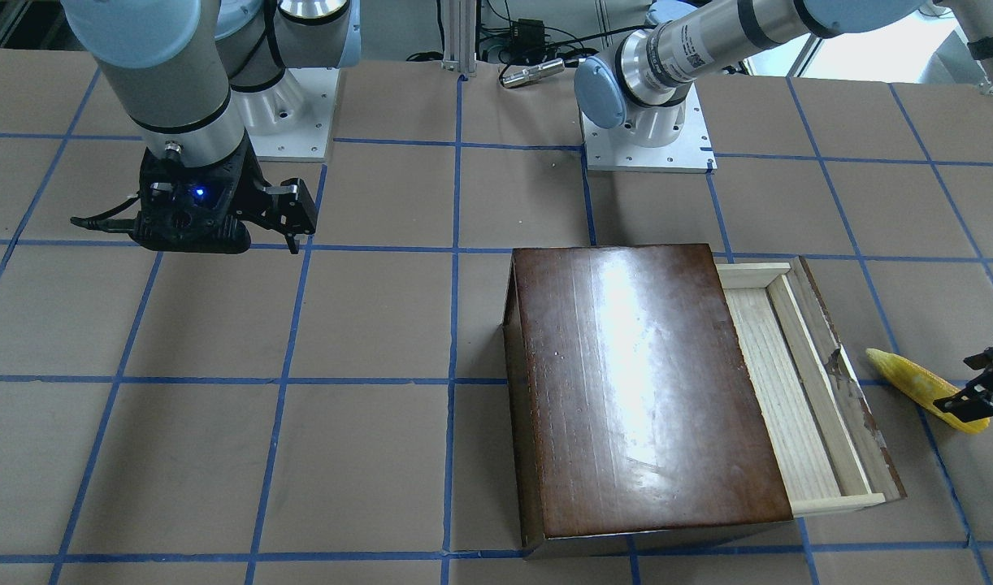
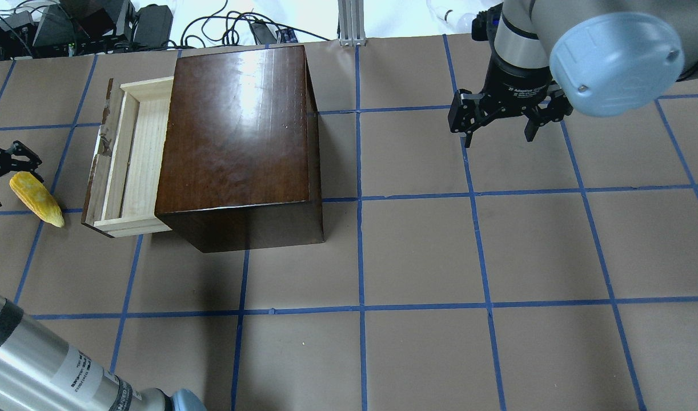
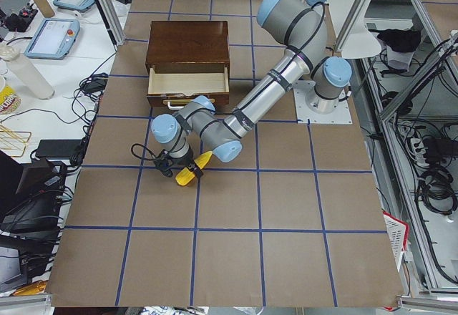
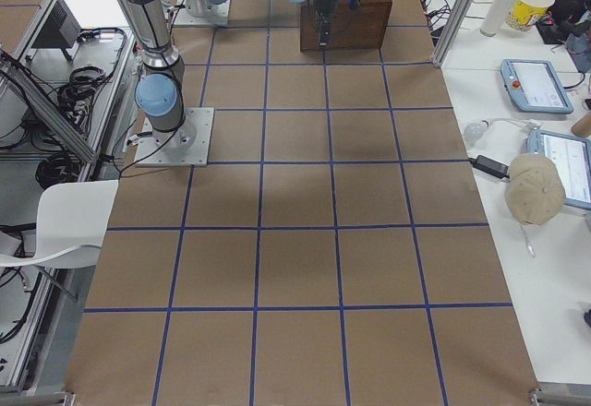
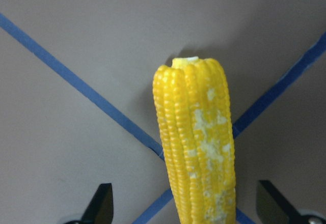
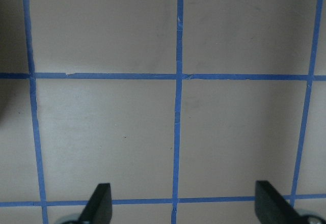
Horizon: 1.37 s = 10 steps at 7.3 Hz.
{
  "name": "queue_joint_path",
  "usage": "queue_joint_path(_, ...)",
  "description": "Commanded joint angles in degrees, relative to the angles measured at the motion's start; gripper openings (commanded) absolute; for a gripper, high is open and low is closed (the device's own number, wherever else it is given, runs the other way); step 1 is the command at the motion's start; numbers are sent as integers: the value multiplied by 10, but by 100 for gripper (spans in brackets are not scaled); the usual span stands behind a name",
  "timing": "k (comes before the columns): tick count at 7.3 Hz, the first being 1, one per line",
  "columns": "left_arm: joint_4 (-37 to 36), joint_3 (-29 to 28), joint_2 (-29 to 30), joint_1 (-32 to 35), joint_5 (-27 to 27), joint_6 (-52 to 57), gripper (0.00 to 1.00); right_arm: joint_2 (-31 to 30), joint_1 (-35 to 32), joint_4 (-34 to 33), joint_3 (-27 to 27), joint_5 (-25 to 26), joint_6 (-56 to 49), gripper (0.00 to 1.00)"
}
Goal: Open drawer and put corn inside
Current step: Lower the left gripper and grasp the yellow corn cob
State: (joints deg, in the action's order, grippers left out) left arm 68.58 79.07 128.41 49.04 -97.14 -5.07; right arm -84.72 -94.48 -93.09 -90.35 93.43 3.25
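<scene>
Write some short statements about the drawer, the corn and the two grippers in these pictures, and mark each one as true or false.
1. The drawer is pulled partly out of the dark box. True.
2. The corn lies inside the drawer. False: it lies on the table, outside the drawer, beyond its front panel.
3. The left gripper is open, with one finger on each side of the corn. True.
4. The right gripper is shut on the corn. False: it is open and holds nothing, and it hangs above the table far from the box.
</scene>
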Motion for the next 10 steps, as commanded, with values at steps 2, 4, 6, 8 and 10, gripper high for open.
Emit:
queue_joint_path(2, -5, 0, 17, 1, 4, -51, 100, 1, 0, 0, 0, 0, 0, 100)
queue_joint_path(4, -6, -2, 22, 1, 6, -53, 83, 0, 0, 0, 0, 0, 0, 100)
queue_joint_path(6, -6, -2, 20, 1, 8, -50, 0, 1, 0, -1, 0, 0, 0, 100)
queue_joint_path(8, -1, -6, 8, 1, 8, -42, 0, 0, 0, 0, 0, 0, 0, 100)
queue_joint_path(10, 3, -11, -10, 10, 5, -4, 0, 0, 0, -1, 0, 0, 0, 100)
